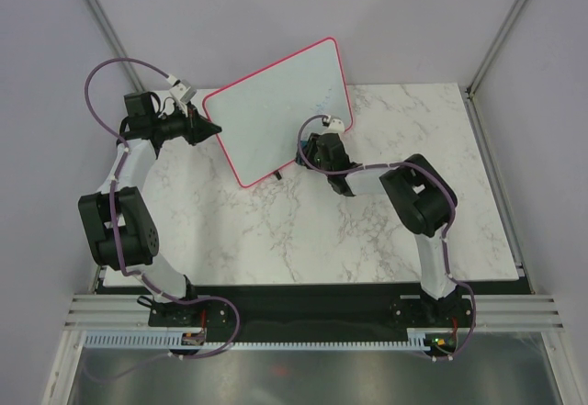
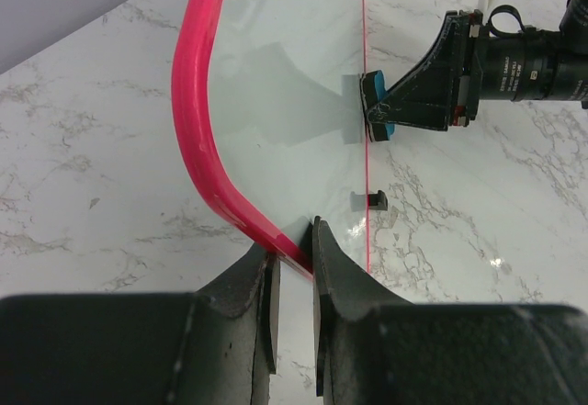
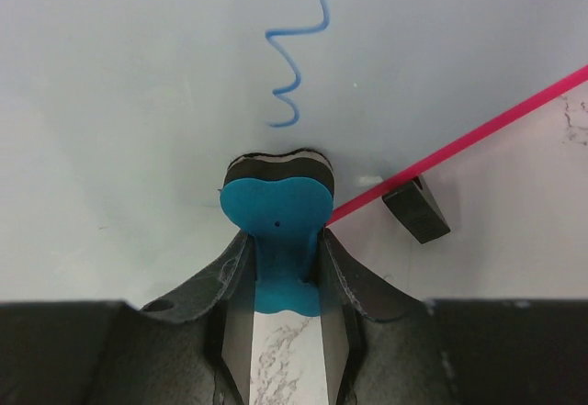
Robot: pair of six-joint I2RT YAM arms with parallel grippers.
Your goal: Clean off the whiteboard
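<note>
The whiteboard has a thin pink-red frame and stands tilted at the back of the marble table. My left gripper is shut on its left edge; in the left wrist view the fingers pinch the pink frame of the board. My right gripper is shut on a blue eraser with a black felt face, pressed against the board near its lower edge. A blue squiggle of handwriting runs just above the eraser. The eraser also shows in the left wrist view.
A small black foot sits under the board's lower edge, also seen in the left wrist view. The white marble table spreads in front of the board. Grey walls and metal posts close in the back and sides.
</note>
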